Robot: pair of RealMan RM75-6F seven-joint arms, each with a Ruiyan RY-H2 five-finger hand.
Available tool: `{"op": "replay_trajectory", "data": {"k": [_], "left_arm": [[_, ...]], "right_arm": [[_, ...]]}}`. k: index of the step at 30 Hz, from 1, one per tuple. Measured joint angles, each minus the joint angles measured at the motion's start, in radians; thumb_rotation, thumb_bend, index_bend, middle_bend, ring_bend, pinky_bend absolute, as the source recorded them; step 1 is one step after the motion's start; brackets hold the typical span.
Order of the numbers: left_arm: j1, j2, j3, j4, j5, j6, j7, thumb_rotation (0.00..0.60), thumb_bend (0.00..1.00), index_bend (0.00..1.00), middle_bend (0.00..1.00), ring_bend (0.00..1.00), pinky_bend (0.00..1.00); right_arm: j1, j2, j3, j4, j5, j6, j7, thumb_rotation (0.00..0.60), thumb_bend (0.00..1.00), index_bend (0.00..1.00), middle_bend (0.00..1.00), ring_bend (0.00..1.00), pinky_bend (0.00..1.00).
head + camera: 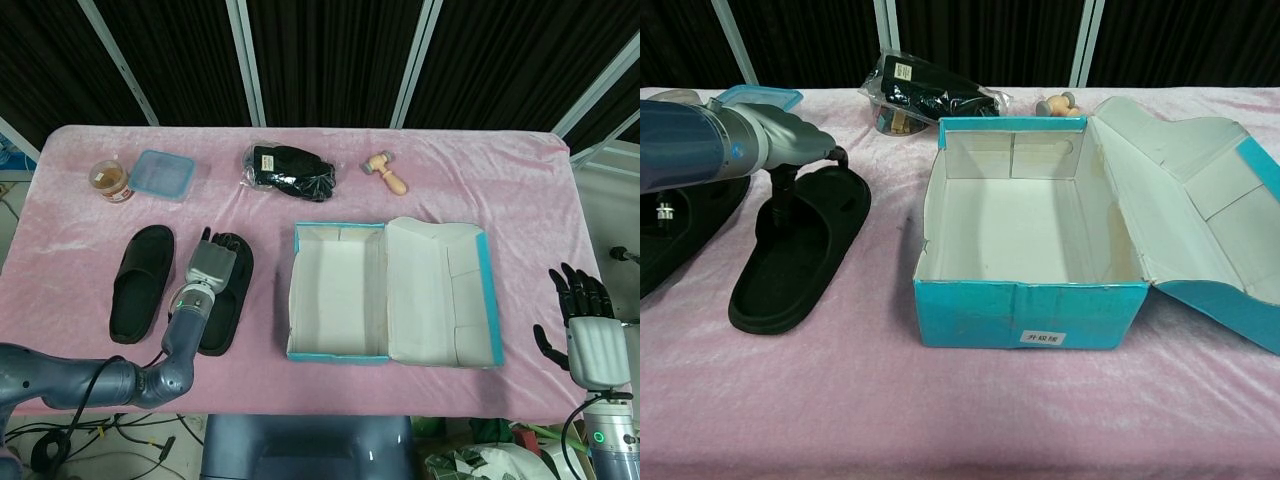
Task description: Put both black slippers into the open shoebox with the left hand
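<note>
there, left hand (211,268) fingers (781,190) down on the nearer slipper (798,252)

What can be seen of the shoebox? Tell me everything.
The shoebox is teal cardboard outside and white inside, with a small white label on its front wall. It is open and empty, its lid folded back flat toward the robot's right. It sits on the pink cloth, right of the slippers, and nothing touches it.

table: pink velvety cloth-covered table (520,190)
my side: two black foam slippers (140,282) (222,300), open teal cardboard shoebox (345,290)
far edge: jar (111,180), blue-lidded container (161,174), black bagged bundle (291,170), wooden mallet (385,173)
</note>
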Motion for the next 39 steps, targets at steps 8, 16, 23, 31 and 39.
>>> {"op": "replay_trajectory", "data": {"k": [8, 16, 23, 31, 39], "left_arm": [[-0.020, -0.002, -0.026, 0.024, -0.083, -0.095, -0.034, 0.600, 0.06, 0.14, 0.05, 0.06, 0.00], [-0.042, 0.046, -0.025, -0.003, -0.149, -0.141, -0.063, 0.600, 0.07, 0.14, 0.05, 0.06, 0.00], [-0.045, 0.076, -0.015, -0.026, -0.142, -0.135, -0.113, 0.600, 0.07, 0.12, 0.04, 0.06, 0.00], [-0.046, 0.084, 0.012, -0.034, -0.137, -0.112, -0.140, 0.600, 0.07, 0.12, 0.04, 0.06, 0.00], [-0.062, 0.067, 0.022, -0.012, -0.170, -0.102, -0.139, 0.600, 0.14, 0.27, 0.12, 0.07, 0.00]], "right_arm": [[-0.008, -0.021, -0.006, 0.022, 0.020, -0.013, 0.015, 0.600, 0.29, 0.00, 0.02, 0.00, 0.08], [-0.012, -0.045, -0.016, 0.034, 0.021, -0.024, 0.033, 0.600, 0.29, 0.00, 0.02, 0.00, 0.08], [-0.016, -0.063, -0.020, 0.057, 0.028, -0.034, 0.046, 0.600, 0.29, 0.00, 0.02, 0.00, 0.08], [-0.010, -0.060, -0.016, 0.061, 0.023, -0.041, 0.052, 0.600, 0.29, 0.00, 0.02, 0.00, 0.08], [-0.015, -0.062, -0.015, 0.072, 0.030, -0.043, 0.066, 0.600, 0.29, 0.00, 0.02, 0.00, 0.08]]}}
